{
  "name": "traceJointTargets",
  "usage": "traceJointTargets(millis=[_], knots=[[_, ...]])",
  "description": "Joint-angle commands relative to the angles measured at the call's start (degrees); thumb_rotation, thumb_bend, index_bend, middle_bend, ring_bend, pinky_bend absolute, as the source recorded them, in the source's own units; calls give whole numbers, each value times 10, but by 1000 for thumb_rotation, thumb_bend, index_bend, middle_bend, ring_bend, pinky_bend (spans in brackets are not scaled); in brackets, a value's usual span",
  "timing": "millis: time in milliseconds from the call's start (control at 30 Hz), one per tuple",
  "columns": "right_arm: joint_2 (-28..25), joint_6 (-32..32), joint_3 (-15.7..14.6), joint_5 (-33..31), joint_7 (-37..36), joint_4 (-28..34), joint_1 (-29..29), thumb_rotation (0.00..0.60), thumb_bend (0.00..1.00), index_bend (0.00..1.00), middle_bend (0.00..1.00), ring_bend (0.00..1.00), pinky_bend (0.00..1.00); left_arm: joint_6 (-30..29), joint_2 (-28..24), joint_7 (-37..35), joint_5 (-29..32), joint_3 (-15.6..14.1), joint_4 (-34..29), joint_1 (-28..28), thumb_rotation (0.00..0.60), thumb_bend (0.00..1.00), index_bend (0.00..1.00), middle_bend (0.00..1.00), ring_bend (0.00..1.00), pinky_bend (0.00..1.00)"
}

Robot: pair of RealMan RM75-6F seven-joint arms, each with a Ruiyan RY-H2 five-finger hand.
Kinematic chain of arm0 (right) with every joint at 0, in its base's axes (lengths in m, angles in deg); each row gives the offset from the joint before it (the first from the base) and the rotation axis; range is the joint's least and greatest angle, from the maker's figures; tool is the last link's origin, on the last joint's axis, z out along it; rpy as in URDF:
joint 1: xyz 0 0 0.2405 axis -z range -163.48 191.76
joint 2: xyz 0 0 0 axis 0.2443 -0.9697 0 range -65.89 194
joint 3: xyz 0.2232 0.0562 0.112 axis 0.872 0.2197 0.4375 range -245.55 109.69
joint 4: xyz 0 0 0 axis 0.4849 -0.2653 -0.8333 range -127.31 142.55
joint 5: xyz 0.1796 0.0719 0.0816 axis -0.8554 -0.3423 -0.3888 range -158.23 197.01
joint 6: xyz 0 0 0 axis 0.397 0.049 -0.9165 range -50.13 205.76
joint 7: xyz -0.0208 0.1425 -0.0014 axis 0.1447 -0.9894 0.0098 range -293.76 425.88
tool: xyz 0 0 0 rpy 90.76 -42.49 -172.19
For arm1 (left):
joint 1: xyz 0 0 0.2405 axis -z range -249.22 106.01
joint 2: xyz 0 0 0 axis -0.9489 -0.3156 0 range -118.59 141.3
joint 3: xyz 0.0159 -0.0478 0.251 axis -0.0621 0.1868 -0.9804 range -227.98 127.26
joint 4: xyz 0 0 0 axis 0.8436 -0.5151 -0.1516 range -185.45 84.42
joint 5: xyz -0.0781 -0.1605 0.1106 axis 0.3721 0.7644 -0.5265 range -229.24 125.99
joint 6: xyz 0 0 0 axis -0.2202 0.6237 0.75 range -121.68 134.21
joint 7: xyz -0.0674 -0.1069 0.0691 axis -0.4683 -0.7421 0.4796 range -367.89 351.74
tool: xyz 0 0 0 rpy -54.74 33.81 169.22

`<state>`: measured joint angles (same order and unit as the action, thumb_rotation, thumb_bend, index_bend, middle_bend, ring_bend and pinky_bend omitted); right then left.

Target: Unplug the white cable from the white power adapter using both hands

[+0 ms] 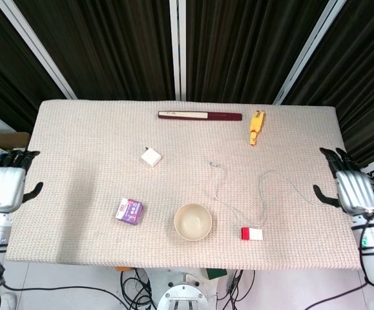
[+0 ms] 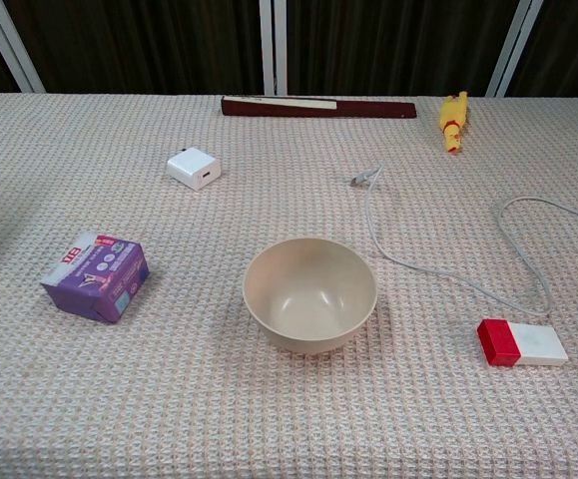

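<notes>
Cable already out. White power adapter (image 1: pixel 151 157) sits on the tabletop (image 1: pixel 77 129) at about 10 o'clock from the bowl (image 1: pixel 193 221); white cable (image 1: pixel 238 206) lies apart from it, plug end at bowl's 1 o'clock. My left robot hand (image 1: pixel 4 188) and right robot hand (image 1: pixel 353 190) are released, fingers spread, off the tabletop's side edges. To finish well I'd park clear without snagging the cable loop near my right.

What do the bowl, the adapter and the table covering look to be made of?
Bowl: probably matte plastic or melamine, a uniform beige with faint sheen.
Adapter: smooth, glossy white plastic, going by its crisp edges.
Table covering: woven fabric, judging by its waffle-like texture.
</notes>
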<state>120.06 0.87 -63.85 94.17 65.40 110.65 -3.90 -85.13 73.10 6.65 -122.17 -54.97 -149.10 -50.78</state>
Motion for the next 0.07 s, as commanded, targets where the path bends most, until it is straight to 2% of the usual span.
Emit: traceJointTargets(millis=[33,67], knots=[[7,-66,-36,55,-52,-33,63,600,362,86,122,0,128,-60,3,-24,-41,-38,0,-68,600,205,221,242,173,229],[14,-77,-39,61,-58,-39,72,600,362,86,123,0,128,-70,8,-20,-49,-44,1,-83,600,205,221,242,173,229]])
